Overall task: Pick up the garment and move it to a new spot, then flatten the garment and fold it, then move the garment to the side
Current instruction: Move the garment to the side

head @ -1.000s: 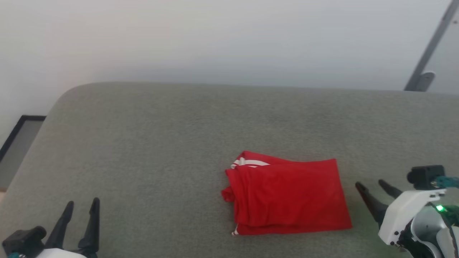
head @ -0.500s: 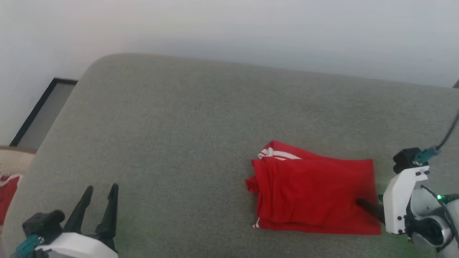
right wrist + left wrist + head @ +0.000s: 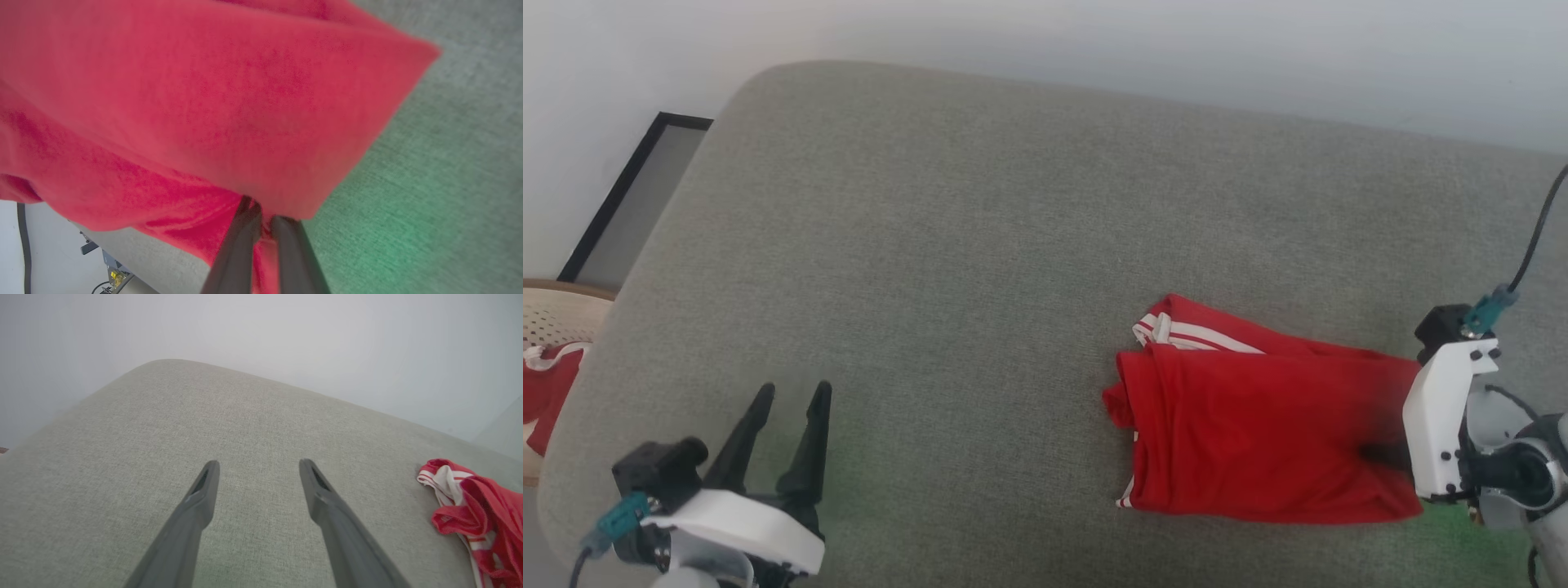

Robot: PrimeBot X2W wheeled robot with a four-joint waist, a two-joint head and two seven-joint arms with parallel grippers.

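right gripper (image 3: 260, 209) fingers clamped on folded garment (image 3: 1258, 433) edge, 4 o'clock on grey cushion (image 3: 972, 245). left gripper (image 3: 794, 390) fingers spread, 7 o'clock. basket (image 3: 560, 304) off-cushion, 9 o'clock.

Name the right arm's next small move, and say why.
Probably drag the garment sideways across the grey cushion: it already lies folded, the right gripper is pinched shut on its edge, and the left gripper hangs open, apart from it.

One garment (image 3: 1258, 441), one cushion (image 3: 972, 204), one basket (image 3: 564, 314), one red cloth (image 3: 547, 396), one left pincer (image 3: 795, 387), one right pincer (image 3: 261, 210).
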